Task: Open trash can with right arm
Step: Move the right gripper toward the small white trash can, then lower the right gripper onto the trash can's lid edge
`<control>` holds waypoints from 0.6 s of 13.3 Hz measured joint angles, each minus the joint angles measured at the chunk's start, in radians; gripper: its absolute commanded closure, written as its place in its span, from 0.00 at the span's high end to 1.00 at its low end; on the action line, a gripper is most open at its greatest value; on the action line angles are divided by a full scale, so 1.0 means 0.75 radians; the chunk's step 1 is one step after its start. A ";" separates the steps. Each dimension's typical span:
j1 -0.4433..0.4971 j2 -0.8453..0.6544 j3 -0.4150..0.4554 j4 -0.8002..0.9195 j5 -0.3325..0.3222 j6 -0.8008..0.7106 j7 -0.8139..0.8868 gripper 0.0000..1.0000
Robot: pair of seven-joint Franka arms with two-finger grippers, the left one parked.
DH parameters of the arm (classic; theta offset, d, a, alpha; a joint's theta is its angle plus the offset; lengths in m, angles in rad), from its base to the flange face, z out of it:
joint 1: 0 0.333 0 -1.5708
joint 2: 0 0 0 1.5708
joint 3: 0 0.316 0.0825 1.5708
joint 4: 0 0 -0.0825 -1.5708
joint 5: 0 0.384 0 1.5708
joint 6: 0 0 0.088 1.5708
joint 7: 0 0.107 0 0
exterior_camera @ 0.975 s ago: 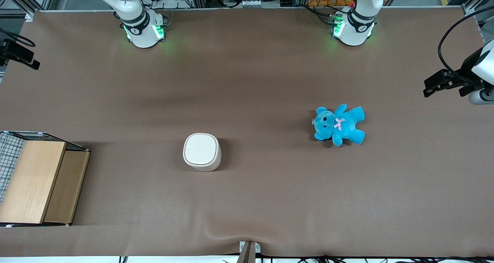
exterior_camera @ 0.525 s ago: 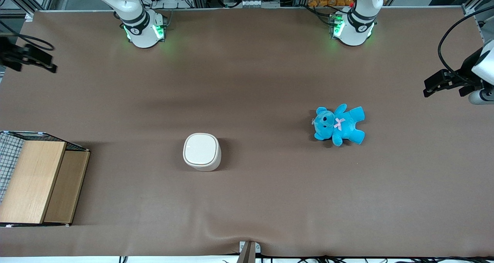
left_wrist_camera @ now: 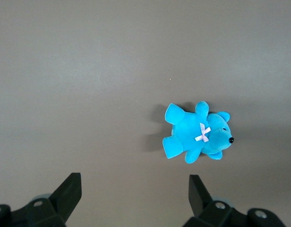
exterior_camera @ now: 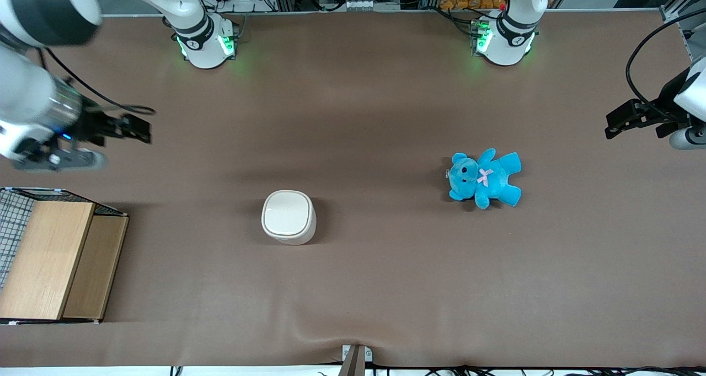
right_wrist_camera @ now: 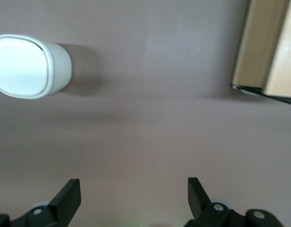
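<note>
I have the gripper [right_wrist_camera: 131, 196] with its jaws spread wide, nothing between them and touching nothing; only the two dark fingertips [right_wrist_camera: 69, 194] show in the wrist view, the rest being cut off at the frame edge. From the front the right arm [exterior_camera: 33, 89] is blurred and partly out of frame, hanging above the table [exterior_camera: 353, 288] toward the working arm's end, well apart from the trash can [exterior_camera: 288, 217]. The trash can stands upright on the table with its lid down flat. The wooden box [exterior_camera: 52, 260] lies farther toward the working arm's end than the trash can, its mesh side cut off. The blue teddy bear [exterior_camera: 485, 177] lies toward the parked arm's end from the trash can.
</note>
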 measured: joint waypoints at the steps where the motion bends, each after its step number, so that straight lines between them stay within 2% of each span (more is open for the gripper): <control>1: 0.031 0.034 0.000 0.000 0.005 0.036 0.019 1.00; 8: 0.222 0.248 0.002 0.000 0.044 0.325 0.262 1.00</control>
